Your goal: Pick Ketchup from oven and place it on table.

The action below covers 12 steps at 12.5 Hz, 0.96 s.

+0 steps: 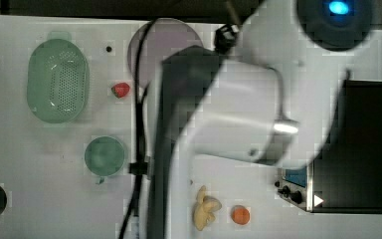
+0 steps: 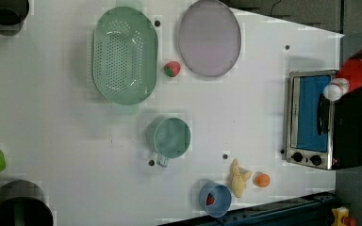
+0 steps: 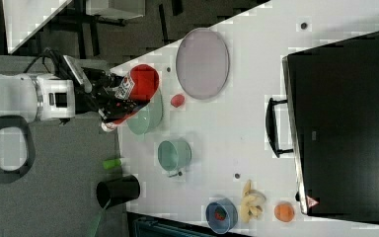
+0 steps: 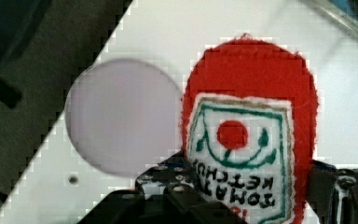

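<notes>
The ketchup (image 4: 249, 126) is a red bottle with a white-and-red tomato label, held in the air. My gripper (image 4: 251, 189) is shut on its lower part, one dark finger (image 4: 168, 184) on each side of it. In the left view the ketchup (image 2: 356, 74) hangs at the right edge, its white cap over the oven (image 2: 311, 117), whose bluish door looks shut. The right view has my gripper (image 3: 109, 101) gripping the ketchup (image 3: 139, 85) high above the white table (image 3: 256, 128), away from the black-topped oven (image 3: 345, 123).
Below the bottle lies a round lilac plate (image 4: 121, 116) near the table's edge. In the left view a green colander (image 2: 125, 54), a strawberry (image 2: 171, 68), a green cup (image 2: 170, 137), a blue bowl (image 2: 215, 199), a yellow toy (image 2: 238, 178) and an orange (image 2: 262, 180) lie scattered about.
</notes>
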Motion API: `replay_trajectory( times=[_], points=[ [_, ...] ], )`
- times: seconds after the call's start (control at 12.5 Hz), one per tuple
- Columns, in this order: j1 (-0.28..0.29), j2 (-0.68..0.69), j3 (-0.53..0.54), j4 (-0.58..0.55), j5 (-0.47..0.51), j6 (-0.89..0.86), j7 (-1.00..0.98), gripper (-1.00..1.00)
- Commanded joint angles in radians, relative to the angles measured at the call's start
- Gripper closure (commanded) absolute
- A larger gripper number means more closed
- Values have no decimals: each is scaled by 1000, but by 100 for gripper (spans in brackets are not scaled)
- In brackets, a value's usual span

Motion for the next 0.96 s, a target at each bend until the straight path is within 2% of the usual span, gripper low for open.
replay_trajectory(
  times=[0.08,0.48,0.96],
  points=[
    [13,14,28,-44,-27,-28,17,-27],
    [56,15,73,-255,-71,133,21,-27],
    [49,61,66,-520,-71,378,21,-27]
  ],
)
